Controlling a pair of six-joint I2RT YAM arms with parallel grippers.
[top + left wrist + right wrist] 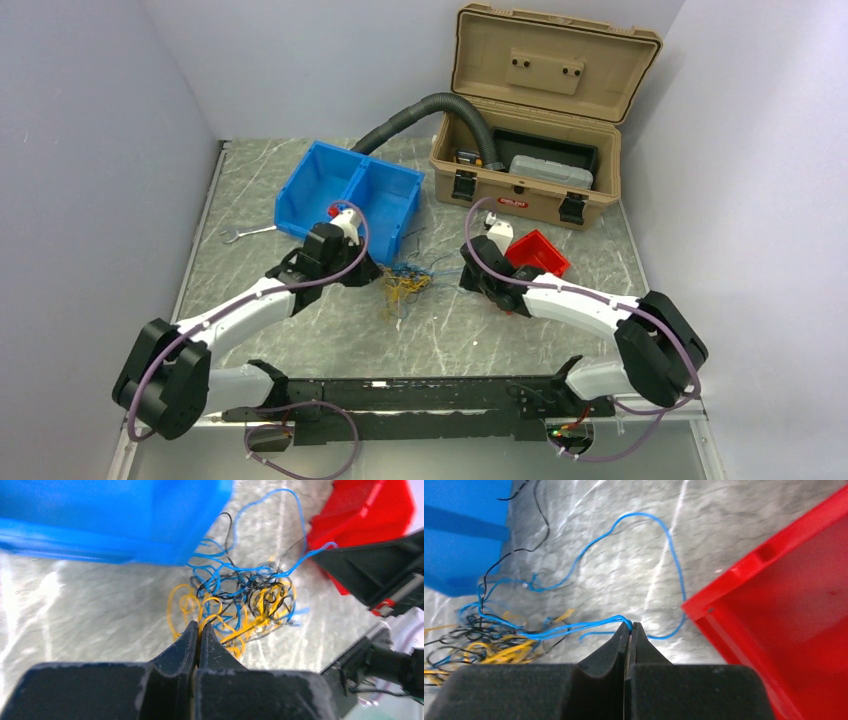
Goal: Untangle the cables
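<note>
The cables (405,283) lie as one tangled clump of thin yellow, blue and black wires on the marble table, between the two grippers. In the left wrist view the clump (240,600) fills the middle. My left gripper (199,626) is shut on a yellow wire at the clump's near edge. My right gripper (630,626) is shut on a blue wire (574,625) that runs left into the clump (484,645); another blue wire (644,525) loops away over the table. In the top view the left gripper (372,272) and right gripper (466,272) flank the clump.
A blue two-part bin (350,195) stands just behind the clump. A small red bin (538,255) sits close to the right gripper. A tan open case (530,120) with a black corrugated hose (420,110) stands at the back. A wrench (245,233) lies left.
</note>
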